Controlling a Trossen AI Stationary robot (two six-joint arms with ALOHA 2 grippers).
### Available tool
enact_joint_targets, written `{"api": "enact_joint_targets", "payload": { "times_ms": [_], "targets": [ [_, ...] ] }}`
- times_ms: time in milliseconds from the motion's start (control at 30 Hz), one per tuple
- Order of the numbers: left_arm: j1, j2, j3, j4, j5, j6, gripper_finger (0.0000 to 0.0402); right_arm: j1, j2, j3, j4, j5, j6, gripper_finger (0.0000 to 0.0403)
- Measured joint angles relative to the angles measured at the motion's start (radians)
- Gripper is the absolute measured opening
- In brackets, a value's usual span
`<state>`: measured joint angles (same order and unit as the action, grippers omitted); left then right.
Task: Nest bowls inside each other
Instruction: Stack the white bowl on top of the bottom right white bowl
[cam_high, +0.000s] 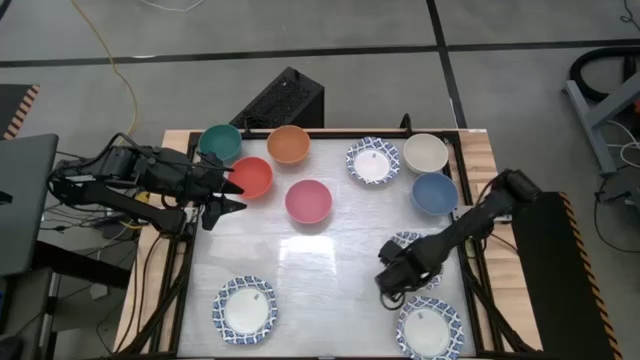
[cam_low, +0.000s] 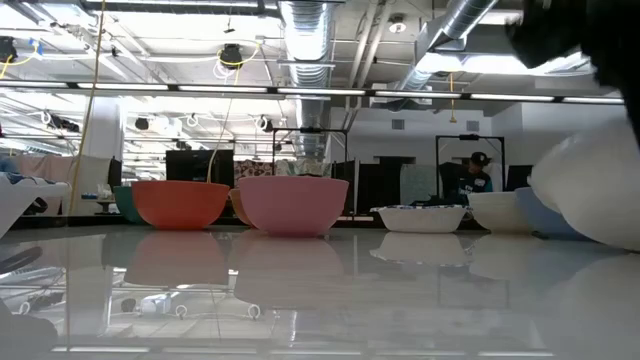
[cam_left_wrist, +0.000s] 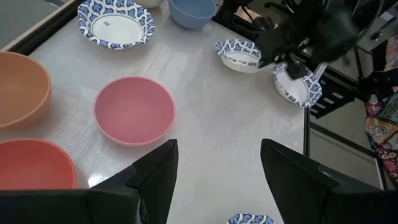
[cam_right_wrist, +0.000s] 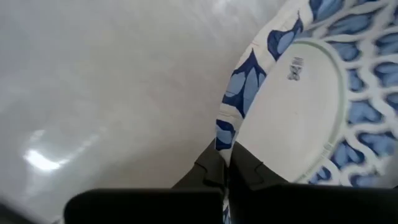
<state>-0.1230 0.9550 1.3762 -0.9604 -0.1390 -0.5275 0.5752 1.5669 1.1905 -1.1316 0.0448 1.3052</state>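
Observation:
Plain bowls stand on their bases along the table's far half: teal (cam_high: 220, 142), orange (cam_high: 288, 145), red (cam_high: 250, 177), pink (cam_high: 308, 200), cream (cam_high: 426, 153), blue (cam_high: 433, 192). Blue-and-white patterned bowls sit at the far middle (cam_high: 372, 160), under my right arm (cam_high: 410, 243) and at the near left (cam_high: 243, 308). My right gripper (cam_high: 398, 298) is shut on the patterned bowl under my right arm; another sits at the near right. My left gripper (cam_high: 228, 195) hangs open beside the red bowl, touching nothing. My right gripper pinches the patterned bowl's rim (cam_right_wrist: 227, 140) between its two fingers, on the bowl's near left side. The fingers point down from above, one (cam_right_wrist: 252, 168) on the bowl's inner side and one outside. The bowl (cam_left_wrist: 298, 87) sits tilted; I cannot tell whether it is clear of the table.
A black box (cam_high: 285, 100) lies off the table's far edge. Dark frame rails (cam_high: 470, 290) run along the table's right side. Open tabletop (cam_high: 320, 270) lies in the middle toward the near edge. A person (cam_low: 478, 172) stands in the room far behind.

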Motion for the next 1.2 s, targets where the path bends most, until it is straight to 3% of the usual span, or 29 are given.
{"api": "enact_joint_targets", "payload": {
  "times_ms": [233,400,567,867,1200],
  "targets": [
    [0.0,0.0,0.0,0.0,-0.002,0.036,0.022,0.136,-0.139,0.126,0.002,0.055,-0.073,0.0007],
    [0.0,0.0,0.0,0.0,-0.032,0.05,0.022,0.236,-0.143,0.278,-0.089,0.084,-0.037,0.0004],
    [0.0,0.0,0.0,0.0,-0.097,0.048,0.022,0.332,-0.016,0.431,-0.242,-0.015,-0.01,0.0003],
    [0.0,0.0,0.0,0.0,-0.209,0.036,0.022,0.448,0.278,0.674,-0.369,-0.019,-0.004,0.0002],
    [0.001,0.0,0.0,0.0,-0.266,0.033,0.022,0.466,0.46,0.74,-0.341,-0.021,-0.004,0.0005]
  ]
}}
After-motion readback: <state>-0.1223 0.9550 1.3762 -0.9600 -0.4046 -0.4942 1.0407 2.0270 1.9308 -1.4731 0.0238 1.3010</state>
